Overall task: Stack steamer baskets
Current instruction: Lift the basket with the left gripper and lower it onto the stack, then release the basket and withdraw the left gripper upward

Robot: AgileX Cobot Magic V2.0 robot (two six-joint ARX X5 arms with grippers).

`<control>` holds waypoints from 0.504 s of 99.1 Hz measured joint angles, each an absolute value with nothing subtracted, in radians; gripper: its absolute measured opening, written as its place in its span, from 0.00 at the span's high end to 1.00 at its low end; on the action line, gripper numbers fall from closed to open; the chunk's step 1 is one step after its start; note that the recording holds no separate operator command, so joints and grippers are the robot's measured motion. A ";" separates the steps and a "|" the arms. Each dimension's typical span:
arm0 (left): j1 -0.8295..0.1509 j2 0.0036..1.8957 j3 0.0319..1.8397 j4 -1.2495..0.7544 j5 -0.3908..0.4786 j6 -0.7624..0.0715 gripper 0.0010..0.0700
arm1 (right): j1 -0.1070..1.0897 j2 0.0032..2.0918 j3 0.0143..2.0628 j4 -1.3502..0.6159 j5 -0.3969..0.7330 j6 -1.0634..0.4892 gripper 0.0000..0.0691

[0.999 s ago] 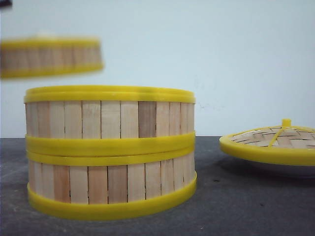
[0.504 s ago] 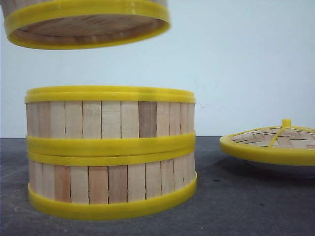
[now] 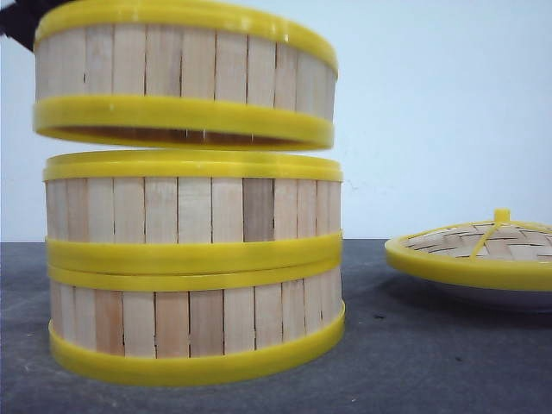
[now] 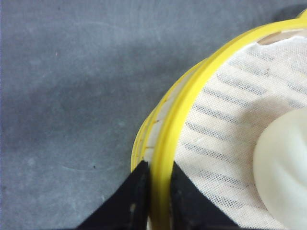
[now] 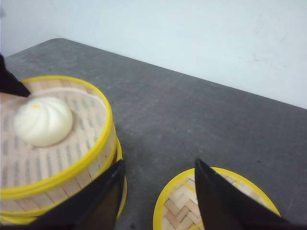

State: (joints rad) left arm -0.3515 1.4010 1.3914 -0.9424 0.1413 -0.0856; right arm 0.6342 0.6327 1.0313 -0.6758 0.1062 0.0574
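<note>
I count three steamer baskets: one upper basket point(image 3: 183, 78), one middle basket point(image 3: 193, 207) and one bottom basket point(image 3: 195, 323). I count one domed woven lid point(image 3: 483, 250), one white plate point(image 3: 504, 298) under it, and one steamed bun point(image 5: 43, 120).

Steamer baskets point(image 3: 194, 267): pale matt wooden slats, glossy yellow plastic rims; top basket point(image 3: 184, 73) lined with white gauzy cloth point(image 4: 225, 139). Table point(image 5: 201, 124) matt grey.
</note>
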 joint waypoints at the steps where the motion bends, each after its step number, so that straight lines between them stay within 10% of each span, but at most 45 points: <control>1: -0.352 1.404 1.391 -0.942 0.141 -0.086 0.98 | 0.634 0.633 1.031 -0.676 0.106 0.057 0.60; 50: -0.360 1.441 1.390 -0.935 0.143 -0.086 0.98 | 0.634 0.633 1.031 -0.676 0.106 0.057 0.60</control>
